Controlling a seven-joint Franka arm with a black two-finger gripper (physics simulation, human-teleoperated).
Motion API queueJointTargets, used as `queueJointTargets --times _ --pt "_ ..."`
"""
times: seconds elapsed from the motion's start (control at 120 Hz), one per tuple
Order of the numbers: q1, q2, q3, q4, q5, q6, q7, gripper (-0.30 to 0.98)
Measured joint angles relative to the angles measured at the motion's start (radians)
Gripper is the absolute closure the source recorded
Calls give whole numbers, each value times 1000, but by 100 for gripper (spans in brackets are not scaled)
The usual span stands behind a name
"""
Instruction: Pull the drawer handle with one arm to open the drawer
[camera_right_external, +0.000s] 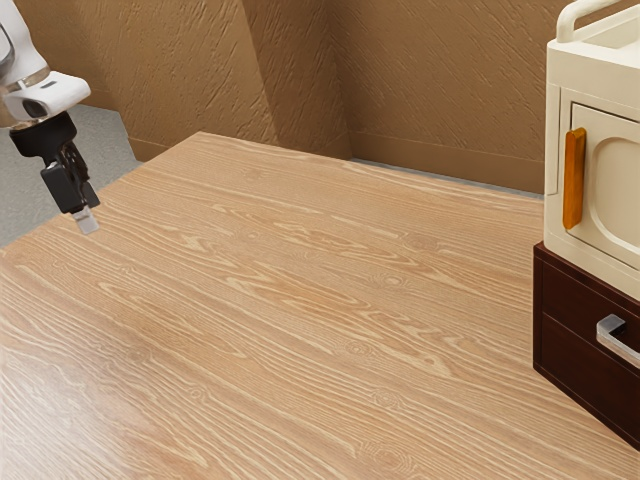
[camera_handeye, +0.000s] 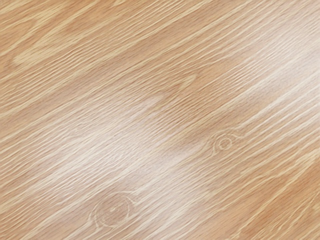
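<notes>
- We are looking at the drawer handle (camera_right_external: 620, 347) at the exterior view's right: it is sitting on the dark drawer (camera_right_external: 572, 355), below the cream cabinet (camera_right_external: 557, 215) with its orange handle (camera_right_external: 574, 178).
- Our pincer (camera_right_external: 86, 219) is hanging at the exterior view's left, well apart from the drawer, and is touching nothing that we are seeing; whether it is standing spread or pressed together, we cannot tell.
- Under the hand, the wrist view is showing us the wood grain of the counter (camera_right_external: 300, 280).
- The drawer is looking shut, so we are judging ourselves to be at the approach.
- We are expecting the handle to be stiff, hard metal, hardly fragile but perhaps slippery along its smooth bar.
- We are aiming for the middle of that bar, clear of its bent end, with one side of the pincer going behind it.
- We are guessing that the drawer is weighing a fair amount, so we are planning a slow pull straight out from its front; a slanting pull would be risking a jam or a slip.
</notes>
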Motion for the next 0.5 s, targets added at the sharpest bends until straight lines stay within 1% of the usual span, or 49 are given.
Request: queueJointTargets --times 0.275,0.367,0.433,0.5 --pt "-3 -14 -3 5 3 0 3 0" --pt "-34 -106 -5 32 4 -2 3 0" --pt "-51 -170 -17 38 -9 -2 3 0" --pt "-110 -199 -21 40 -16 -3 3 0"
